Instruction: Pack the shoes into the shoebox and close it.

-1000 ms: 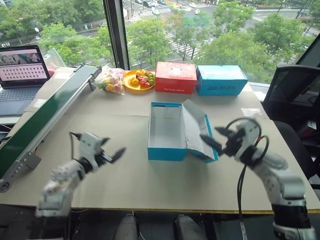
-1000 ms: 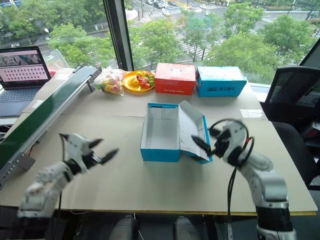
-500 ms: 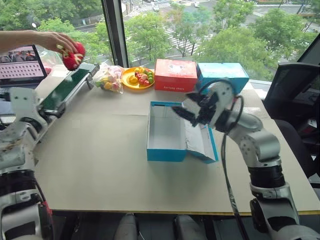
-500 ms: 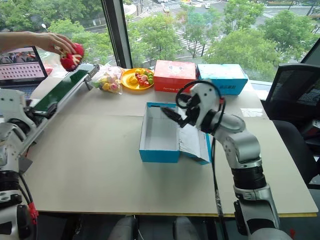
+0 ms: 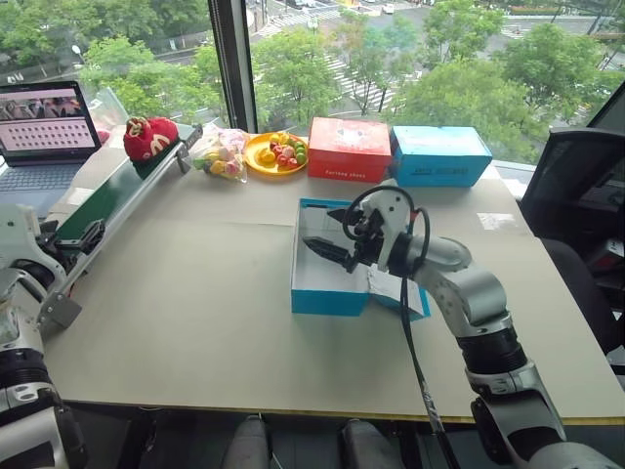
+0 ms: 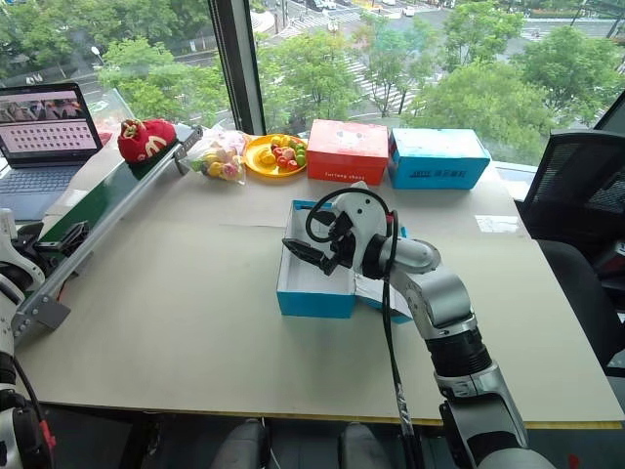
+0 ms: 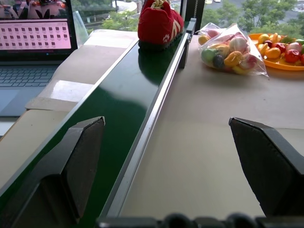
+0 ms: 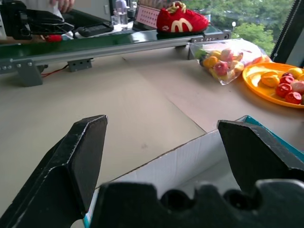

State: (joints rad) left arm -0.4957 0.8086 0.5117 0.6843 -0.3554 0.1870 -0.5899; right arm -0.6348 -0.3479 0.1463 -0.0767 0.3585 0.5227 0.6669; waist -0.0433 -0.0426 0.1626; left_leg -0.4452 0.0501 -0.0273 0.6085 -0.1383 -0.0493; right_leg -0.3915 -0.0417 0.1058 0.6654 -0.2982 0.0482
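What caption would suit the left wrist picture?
Open left gripper faces a red shoe waiting on the green conveyor.

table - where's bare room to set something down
Free: the table between the green conveyor and the open shoebox, plus the near edge. Crowded: the window side, with candy bag, fruit plate, red box, blue box.

The scene is lit brightly by daylight from the window (image 5: pixel 391 59) at 12 o'clock. Soft glare is seen on the green conveyor belt (image 7: pixel 128 80); the nearest gripper parts are blurred.
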